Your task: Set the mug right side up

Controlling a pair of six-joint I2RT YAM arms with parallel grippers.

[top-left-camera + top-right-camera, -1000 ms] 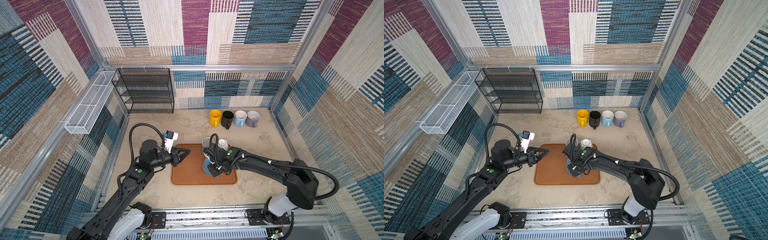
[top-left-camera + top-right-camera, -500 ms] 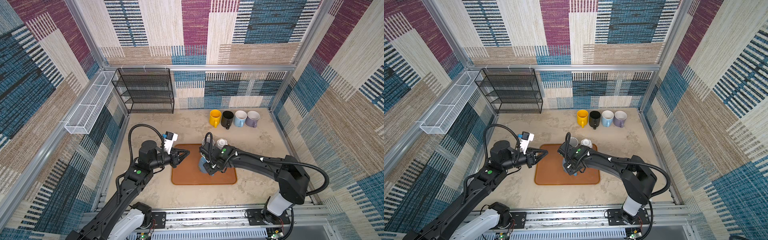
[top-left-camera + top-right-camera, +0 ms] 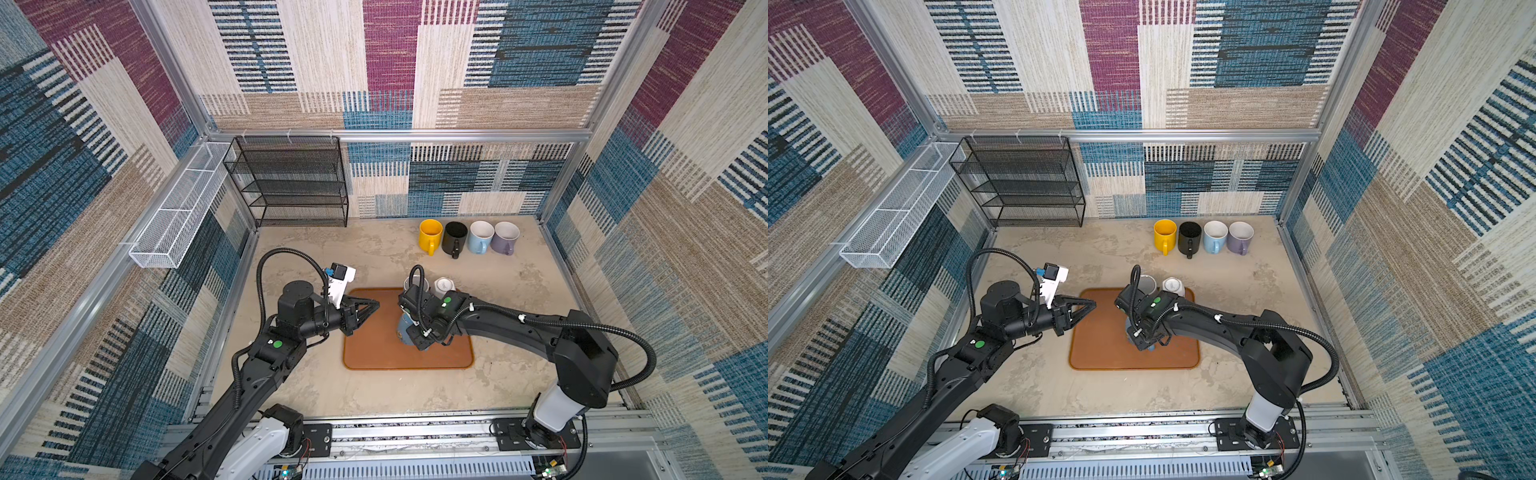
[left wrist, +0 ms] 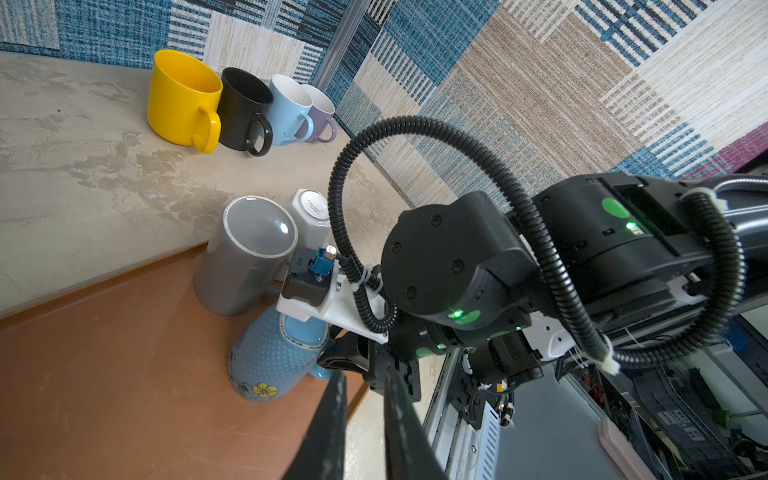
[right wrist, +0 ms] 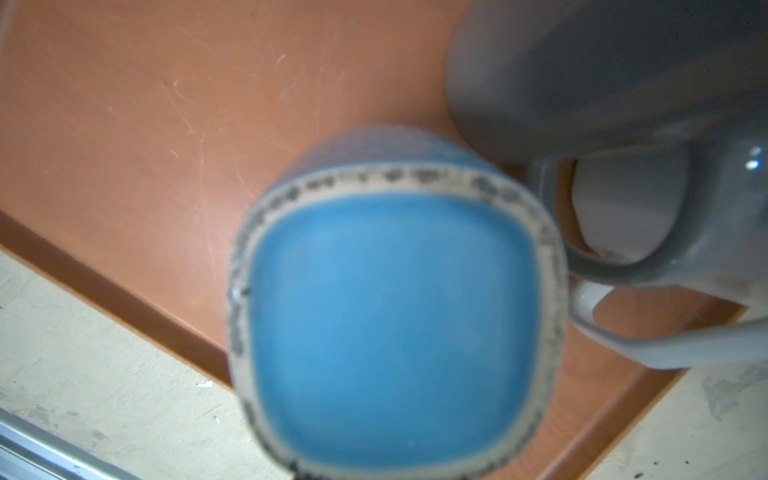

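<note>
Right end effector [image 4: 345,362]: closed almost fully, fingers at the handle of the blue mug [image 4: 270,357] and seemingly pinching it, though the contact is partly hidden. The mug sits directly beneath this end effector, upside down with its base up, on the brown tray [image 3: 374,353] on the desk [image 3: 332,249]. Just beyond the end effector are a grey mug [image 4: 245,257] and a white mug [image 4: 312,212], side by side, both inverted. Left end effector [image 3: 374,306]: fingertips slightly apart and empty, above the tray's edge, pointing at the blue mug without touching it.

Patchwork carpet walls [image 3: 519,54], mottled beige floor [image 3: 374,249], black mesh shelf [image 3: 291,183] rear-left.
</note>
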